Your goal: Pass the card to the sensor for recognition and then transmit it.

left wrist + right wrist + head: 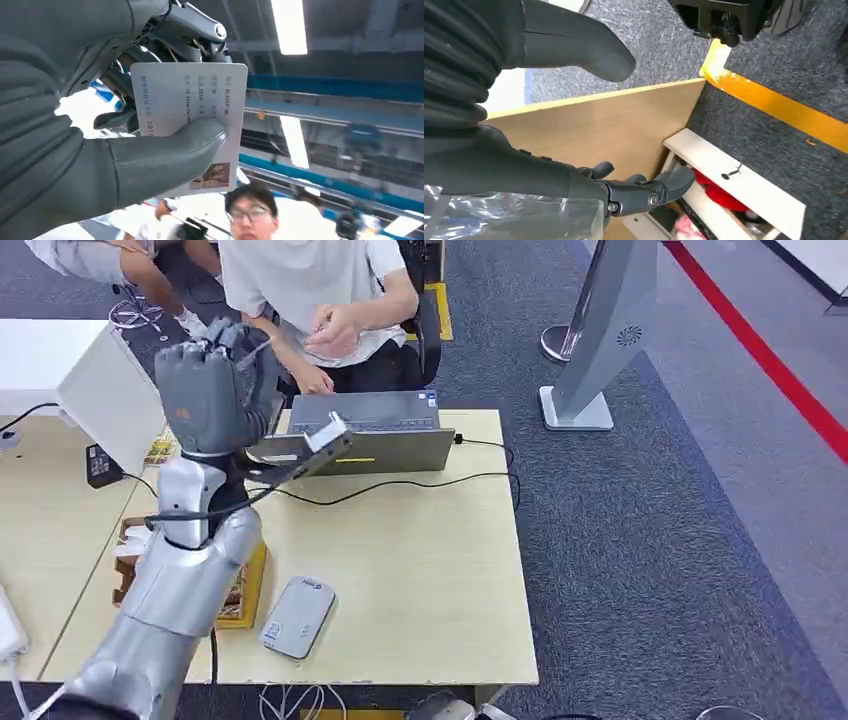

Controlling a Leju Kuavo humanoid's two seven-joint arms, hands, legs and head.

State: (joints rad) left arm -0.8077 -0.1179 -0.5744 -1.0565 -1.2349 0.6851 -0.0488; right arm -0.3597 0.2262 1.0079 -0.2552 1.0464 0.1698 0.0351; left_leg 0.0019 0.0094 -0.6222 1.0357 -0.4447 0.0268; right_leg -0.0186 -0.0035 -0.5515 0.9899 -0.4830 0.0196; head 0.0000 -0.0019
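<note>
Card [192, 120] (white, with printed text and a small photo) is pinched between the thumb and dark fingers of the robot's left hand [212, 385], raised above the counter [420, 570] near a laptop [372, 430] and a seated person [330, 300]. A grey sensor pad [298, 616] lies on the counter. The right hand [524, 125] hangs with fingers apart, holding nothing.

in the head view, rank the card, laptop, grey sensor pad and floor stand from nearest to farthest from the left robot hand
1. card, held in the left robot hand
2. laptop, just right of it
3. grey sensor pad, near table edge
4. floor stand, far right on carpet
</note>
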